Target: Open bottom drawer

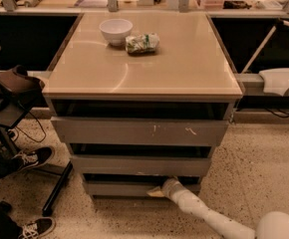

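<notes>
Tool (158, 190) sits at the top edge of the bottom drawer (119, 188), right of middle; its grip is open.

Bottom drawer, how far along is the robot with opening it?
Done: the approach. The gripper sits at the top edge of the bottom drawer, right of centre. In hand: getting hold for the pull. Left: the pull itself. Its front lies set back under the middle drawer and top drawer, so it looks barely out, if at all.
</notes>
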Robot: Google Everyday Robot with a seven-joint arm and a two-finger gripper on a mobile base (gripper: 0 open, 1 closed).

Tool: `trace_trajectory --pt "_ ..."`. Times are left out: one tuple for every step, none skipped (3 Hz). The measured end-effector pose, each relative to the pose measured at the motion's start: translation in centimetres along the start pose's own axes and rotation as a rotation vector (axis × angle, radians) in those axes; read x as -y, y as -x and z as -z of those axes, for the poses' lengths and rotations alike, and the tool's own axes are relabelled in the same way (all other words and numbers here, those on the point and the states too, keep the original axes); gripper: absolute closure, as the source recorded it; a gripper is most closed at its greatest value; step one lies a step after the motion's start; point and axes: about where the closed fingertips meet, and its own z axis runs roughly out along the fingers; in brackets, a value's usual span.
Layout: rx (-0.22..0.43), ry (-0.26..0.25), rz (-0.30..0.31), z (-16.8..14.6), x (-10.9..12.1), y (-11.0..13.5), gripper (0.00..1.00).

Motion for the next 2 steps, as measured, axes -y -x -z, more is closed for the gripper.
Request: trace_trajectory --pt "-0.020 0.000 0.003 -0.1 -0.8 -1.0 0.00" --pt "-0.056 -0.033 0.105 -0.7 0.6 0.1 0.00"
